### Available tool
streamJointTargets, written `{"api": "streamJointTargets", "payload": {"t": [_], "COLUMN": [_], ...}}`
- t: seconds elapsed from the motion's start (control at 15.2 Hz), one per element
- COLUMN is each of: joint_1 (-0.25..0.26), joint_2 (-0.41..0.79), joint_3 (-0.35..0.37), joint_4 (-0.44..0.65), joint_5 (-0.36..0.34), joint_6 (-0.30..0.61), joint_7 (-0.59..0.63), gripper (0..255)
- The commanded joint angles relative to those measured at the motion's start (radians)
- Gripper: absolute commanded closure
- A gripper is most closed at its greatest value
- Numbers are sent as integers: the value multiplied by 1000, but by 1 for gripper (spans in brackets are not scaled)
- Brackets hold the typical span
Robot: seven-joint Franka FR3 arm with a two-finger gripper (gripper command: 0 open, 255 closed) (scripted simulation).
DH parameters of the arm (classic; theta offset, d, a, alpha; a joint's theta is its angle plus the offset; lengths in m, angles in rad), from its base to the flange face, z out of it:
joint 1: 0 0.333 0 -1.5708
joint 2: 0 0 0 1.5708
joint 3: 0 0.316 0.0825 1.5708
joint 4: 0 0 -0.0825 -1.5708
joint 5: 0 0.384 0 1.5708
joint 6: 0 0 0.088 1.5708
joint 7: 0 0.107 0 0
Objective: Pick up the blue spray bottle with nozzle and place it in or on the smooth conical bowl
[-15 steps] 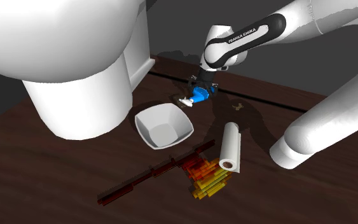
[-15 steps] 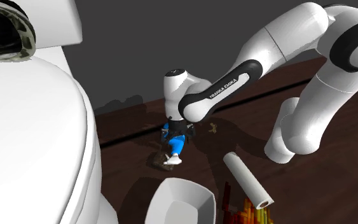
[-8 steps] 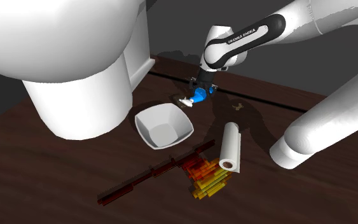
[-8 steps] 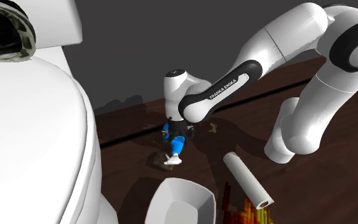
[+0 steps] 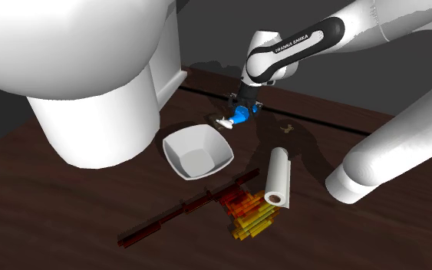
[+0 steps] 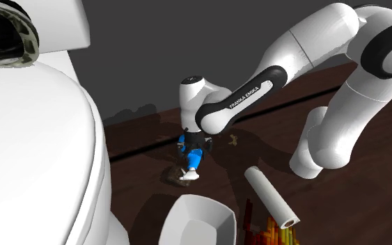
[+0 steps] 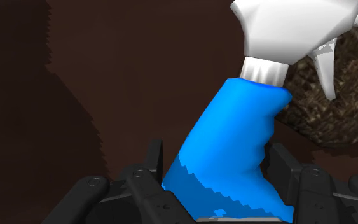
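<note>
One huge white rounded fixture (image 5: 91, 69), shaped much like a toilet, takes up the shoulder view's left, standing on a dark brown wood-grained surface (image 5: 37, 199). Right of its base sits the white bowl (image 5: 183, 149), squarish at the rim with sloping walls, upright and with nothing inside it. In front of the bowl, a long dark red bar (image 5: 160, 222) runs slantwise toward a pile of red, orange and yellow strips (image 5: 246, 211).

Just beyond the bowl's far corner, the black gripper (image 5: 242, 110) points down with its fingers narrowed onto the blue spray bottle (image 5: 239, 116). In the wrist view the two fingers (image 7: 152, 159) press against the bottle's (image 7: 234, 140) lower body on either side, and its white nozzle head (image 7: 292, 28) points away from the gripper (image 7: 215, 168), close to a rough brown patch (image 7: 336, 102) on the surface. Whether the nozzle touches the surface cannot be told. The bottle is near the bowl but outside it.

Further right, a small tan bone-shaped thing (image 5: 286, 128) lies alone, and a white paper roll (image 5: 278, 176) lies on its side beside the coloured strips. The white arm (image 5: 298, 42) reaches in from the upper right.

In the second exterior view the bowl (image 6: 198, 223) is at the lower edge, the bottle (image 6: 193, 161) lies on its side between the gripper's fingers, nozzle toward the bowl, and the roll (image 6: 269, 198) lies to the right.
</note>
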Motion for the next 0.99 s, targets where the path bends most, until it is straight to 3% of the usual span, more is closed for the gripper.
{"api": "streamJointTargets", "payload": {"t": [0.0,0.92], "joint_1": [0,-4], "joint_2": [0,-116], "joint_3": [0,-14], "joint_4": [0,89], "joint_5": [0,-5], "joint_6": [0,-204], "joint_7": [0,18], "gripper": [255,255]}}
